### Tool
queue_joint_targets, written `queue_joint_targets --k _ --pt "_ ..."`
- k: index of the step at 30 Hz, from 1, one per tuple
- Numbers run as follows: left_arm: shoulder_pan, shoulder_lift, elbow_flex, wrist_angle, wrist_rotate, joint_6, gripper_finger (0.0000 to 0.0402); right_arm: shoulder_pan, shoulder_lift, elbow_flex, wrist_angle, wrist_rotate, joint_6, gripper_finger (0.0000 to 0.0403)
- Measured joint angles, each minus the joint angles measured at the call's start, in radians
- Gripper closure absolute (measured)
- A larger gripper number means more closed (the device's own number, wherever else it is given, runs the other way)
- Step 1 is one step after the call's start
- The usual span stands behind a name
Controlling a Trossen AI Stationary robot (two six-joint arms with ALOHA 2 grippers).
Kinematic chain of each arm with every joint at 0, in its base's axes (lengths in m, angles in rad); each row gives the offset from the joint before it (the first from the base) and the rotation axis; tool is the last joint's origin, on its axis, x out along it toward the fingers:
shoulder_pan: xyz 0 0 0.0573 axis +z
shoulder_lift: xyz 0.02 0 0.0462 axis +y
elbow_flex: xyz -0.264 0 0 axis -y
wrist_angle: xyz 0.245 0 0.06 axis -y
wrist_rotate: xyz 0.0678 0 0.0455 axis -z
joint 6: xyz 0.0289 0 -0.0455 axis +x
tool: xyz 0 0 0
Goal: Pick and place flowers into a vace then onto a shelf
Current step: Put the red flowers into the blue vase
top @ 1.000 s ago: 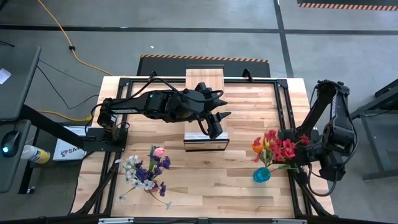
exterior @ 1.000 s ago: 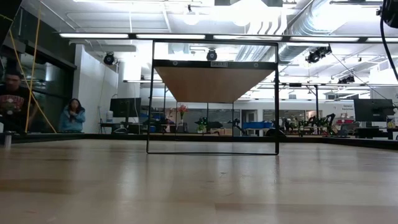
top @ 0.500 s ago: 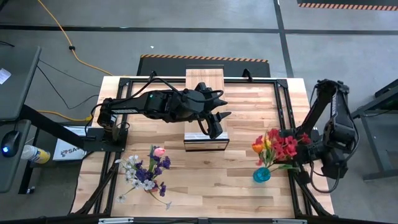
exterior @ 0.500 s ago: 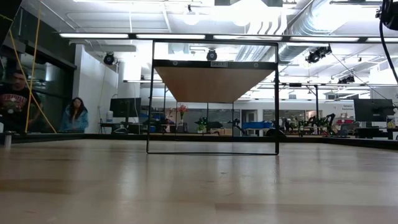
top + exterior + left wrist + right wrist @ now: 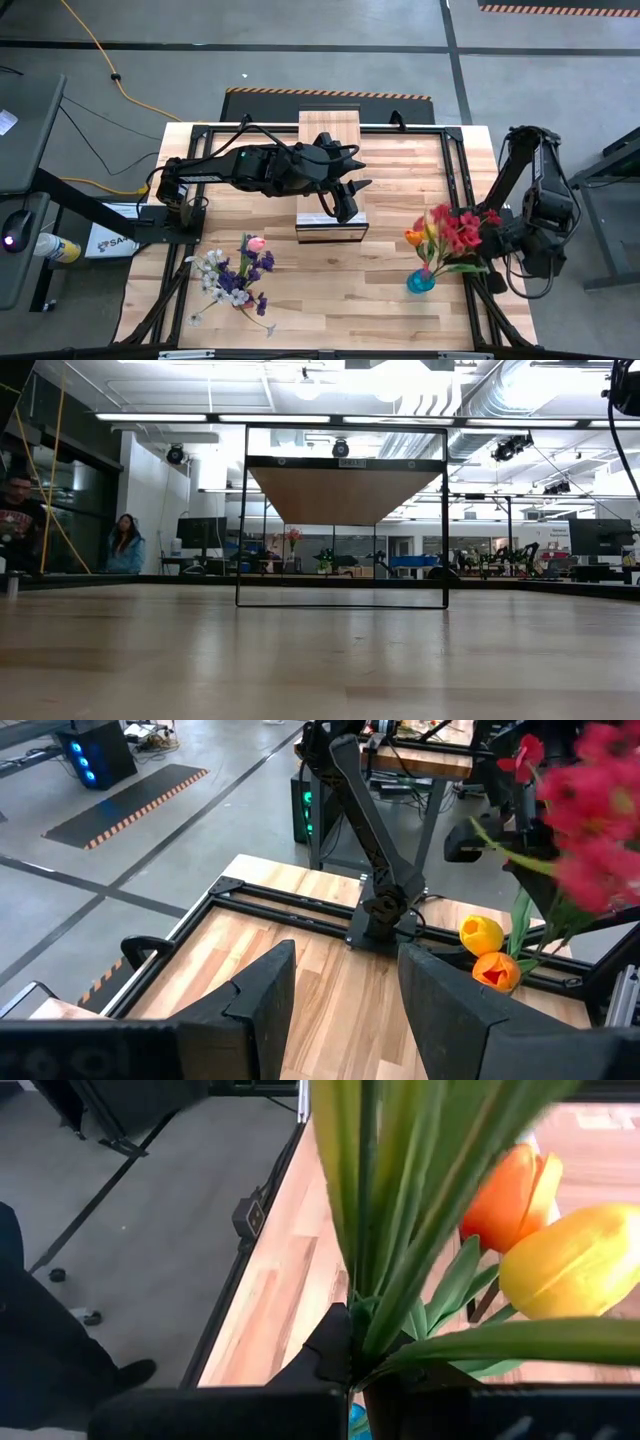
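Observation:
A bunch of flowers, red blossoms with an orange and a yellow tulip, stands with its stem ends in a small blue vase at the table's right. My right gripper is shut on the bunch's green stems; it also shows in the right wrist view. More flowers, a pink tulip with purple and white sprays, lie flat on the table at the near left. My left gripper hangs open and empty over the pale wood shelf; its fingers stand apart in the left wrist view. My right gripper pinches the bundled green stems between its two fingers, a little above the vase. The fingers come roughly level from the table's right side and lie across the stems. The stem ends stay in the vase, and the blossoms lean toward the table's right.
The shelf runs from the far edge to mid-table, with a light metallic strip at its near end; the low view shows it raised on a black frame. A black rail runs along the table's right side. People sit beyond the table.
My right gripper has stayed almost in place with the stems. The blossoms have tipped toward the right edge, while the vase has stayed where it was.

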Motion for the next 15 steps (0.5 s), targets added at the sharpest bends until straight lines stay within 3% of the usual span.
queue_joint_targets --k 15 --pt "0.0 0.0 0.0 0.0 0.0 0.0 0.019 0.0 0.019 0.0 -0.006 0.037 -0.007 0.0403"
